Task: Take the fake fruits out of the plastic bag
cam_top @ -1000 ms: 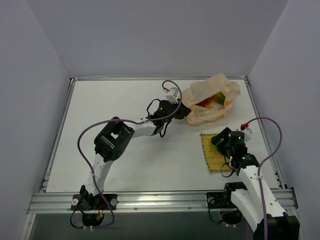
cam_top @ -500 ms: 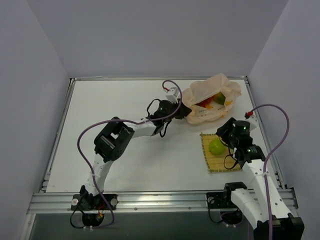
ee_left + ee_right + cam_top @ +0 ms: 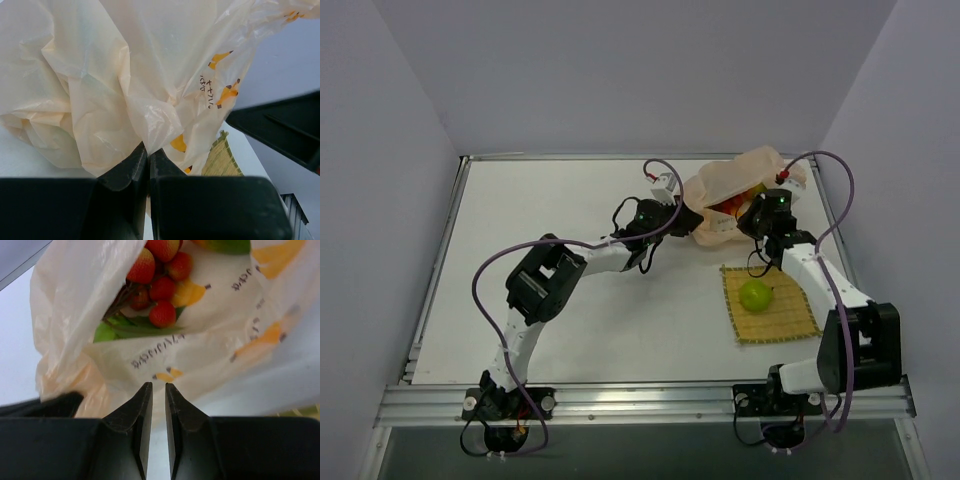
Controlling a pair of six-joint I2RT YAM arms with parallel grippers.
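The plastic bag [image 3: 720, 185] lies crumpled at the back right of the table, its mouth facing the near side. My left gripper [image 3: 677, 215] is shut on a fold of the bag [image 3: 100, 75] at its left edge. Inside the bag [image 3: 225, 315] I see several small red fruits [image 3: 162, 315], part of a green fruit [image 3: 105, 332] and the mango-like one [image 3: 225, 245]. One round green fruit [image 3: 756, 295] rests on the woven yellow mat [image 3: 790, 320]. My right gripper [image 3: 752, 222] hovers just before the bag's mouth, jaws a narrow gap apart with nothing between them.
The mat's corner [image 3: 222, 160] shows beyond the bag in the left wrist view, with the dark right arm [image 3: 280, 125] above it. The table's raised rim [image 3: 825, 200] runs close behind and to the right of the bag.
My right gripper left the green fruit on the mat, moved back and left up to the bag's mouth, and narrowed its jaws. The left gripper kept its hold.
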